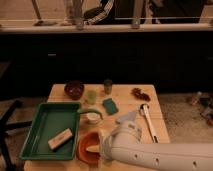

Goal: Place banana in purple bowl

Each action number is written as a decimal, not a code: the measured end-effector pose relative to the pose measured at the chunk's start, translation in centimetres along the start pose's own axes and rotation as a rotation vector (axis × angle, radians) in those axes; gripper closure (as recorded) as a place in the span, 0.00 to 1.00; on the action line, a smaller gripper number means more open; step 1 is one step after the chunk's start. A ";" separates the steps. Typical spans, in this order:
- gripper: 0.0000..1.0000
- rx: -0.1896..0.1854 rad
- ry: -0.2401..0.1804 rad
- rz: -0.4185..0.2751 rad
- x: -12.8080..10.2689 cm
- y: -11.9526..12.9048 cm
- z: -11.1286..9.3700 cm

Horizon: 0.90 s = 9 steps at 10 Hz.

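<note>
The pale-yellow banana (91,148) lies in the orange bowl (84,150) at the table's front, just right of the green tray. The dark purple bowl (74,89) stands at the back left of the table and looks empty. My white arm (150,152) comes in from the lower right and covers the orange bowl's right side. My gripper (104,145) is at the arm's end, right beside the banana, mostly hidden by the arm.
A green tray (47,122) at the left holds a tan block (60,138). A white cup (93,117), a green cup (91,95), a teal sponge (110,105), a can (108,85), a red item (140,93) and a white utensil (149,122) lie between the bowls and to the right.
</note>
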 end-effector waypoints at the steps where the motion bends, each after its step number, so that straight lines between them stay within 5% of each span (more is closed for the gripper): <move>1: 0.00 -0.009 -0.005 0.004 0.1 -0.5 0.6; 9: 0.00 -0.028 -0.064 0.001 2.1 -1.8 3.8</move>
